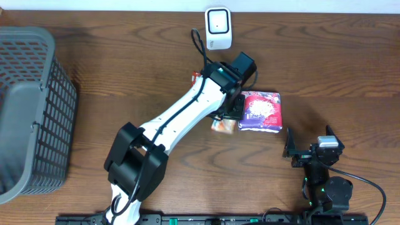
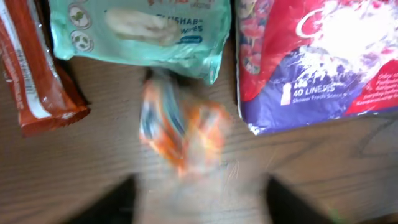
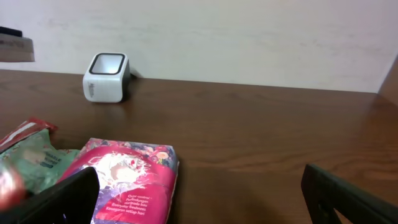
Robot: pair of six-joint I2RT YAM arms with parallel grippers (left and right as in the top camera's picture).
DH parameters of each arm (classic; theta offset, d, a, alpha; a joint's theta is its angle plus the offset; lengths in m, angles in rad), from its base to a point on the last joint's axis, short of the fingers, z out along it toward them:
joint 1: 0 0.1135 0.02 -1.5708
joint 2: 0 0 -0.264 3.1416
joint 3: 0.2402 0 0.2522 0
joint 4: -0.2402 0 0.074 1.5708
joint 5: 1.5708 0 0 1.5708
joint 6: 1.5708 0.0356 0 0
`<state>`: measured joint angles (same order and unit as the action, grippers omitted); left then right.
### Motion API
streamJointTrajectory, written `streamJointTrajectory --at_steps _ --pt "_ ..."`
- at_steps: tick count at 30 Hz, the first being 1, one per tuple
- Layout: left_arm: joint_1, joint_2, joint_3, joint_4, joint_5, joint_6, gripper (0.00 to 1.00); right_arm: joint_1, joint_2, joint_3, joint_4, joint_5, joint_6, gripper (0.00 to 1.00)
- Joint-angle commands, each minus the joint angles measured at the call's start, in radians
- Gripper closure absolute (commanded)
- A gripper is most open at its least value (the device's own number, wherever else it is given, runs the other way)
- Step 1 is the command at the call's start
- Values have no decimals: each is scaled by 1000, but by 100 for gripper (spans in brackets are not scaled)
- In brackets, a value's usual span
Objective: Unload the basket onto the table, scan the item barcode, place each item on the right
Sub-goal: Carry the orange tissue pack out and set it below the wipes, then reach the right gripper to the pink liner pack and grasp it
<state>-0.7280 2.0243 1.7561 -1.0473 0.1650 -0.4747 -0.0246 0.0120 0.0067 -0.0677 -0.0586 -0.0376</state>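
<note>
Dark fingers [image 2: 115, 202] of the left gripper [image 2: 200, 186] fill the bottom of its wrist view, standing wide apart with nothing between them. On the brown wooden table [image 1: 325, 56], a grey mesh basket [image 1: 37, 106] takes up the left end. A pink-and-purple liner pack [image 2: 311, 56] reads "40 LINERS"; its smaller print is too soft to make out. Beside it lies a mint-green pack [image 2: 140, 31] whose lettering ends in "WIPES". The white barcode scanner [image 1: 217, 28] stands at the far edge, well apart from the packs. A red-brown packet [image 2: 34, 68] lies left of the wipes. The item, a small orange-and-blue packet [image 2: 183, 127], shows just ahead of the left fingers and near the wipes pack's edge. Neither finger touches it, and it is too blurred for any print to be read. The right gripper [image 3: 200, 186] hangs near the front edge, its jaws spread wide and empty.
</note>
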Motion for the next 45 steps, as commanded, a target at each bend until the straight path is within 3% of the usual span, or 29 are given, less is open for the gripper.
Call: streamJointTrajectory --at_steps 1,8,9,18,22,26,31,34,36,39,43,45 --pt "23 -10 6 -3 -20 -17 11 11 -7 -1 -4 -3 -8 1" --pt "166 -164 27 -64 -20 -18 7 11 -7 -1 -4 -3 -8 1" --pt "193 -192 27 -79 -20 -17 2 11 -7 -1 -4 -3 -8 1" --pt "410 -323 27 -320 -21 -17 2 11 -7 -1 2 -4 -8 1" --pt "449 -320 26 -396 -21 -17 2 11 -7 -1 163 -183 192 1" --pt "455 -320 26 -395 -20 -17 2 11 -7 -2 196 -402 342 1" --pt "455 -320 26 -395 -21 -17 2 13 -5 -1 615 -486 698 1" --pt "455 -320 26 -395 -20 -17 2 13 -3 10 971 -303 661 1" --pt "455 -320 26 -395 -20 -17 2 12 0 59 1038 -203 586 1" --pt "455 -320 26 -395 -21 -17 2 12 38 242 846 -196 396 1" --pt "455 -320 26 -395 -20 -17 2 12 243 645 195 -241 14 1" --pt "455 -320 26 -395 -21 -17 2 11 381 826 -86 -185 -99 1"
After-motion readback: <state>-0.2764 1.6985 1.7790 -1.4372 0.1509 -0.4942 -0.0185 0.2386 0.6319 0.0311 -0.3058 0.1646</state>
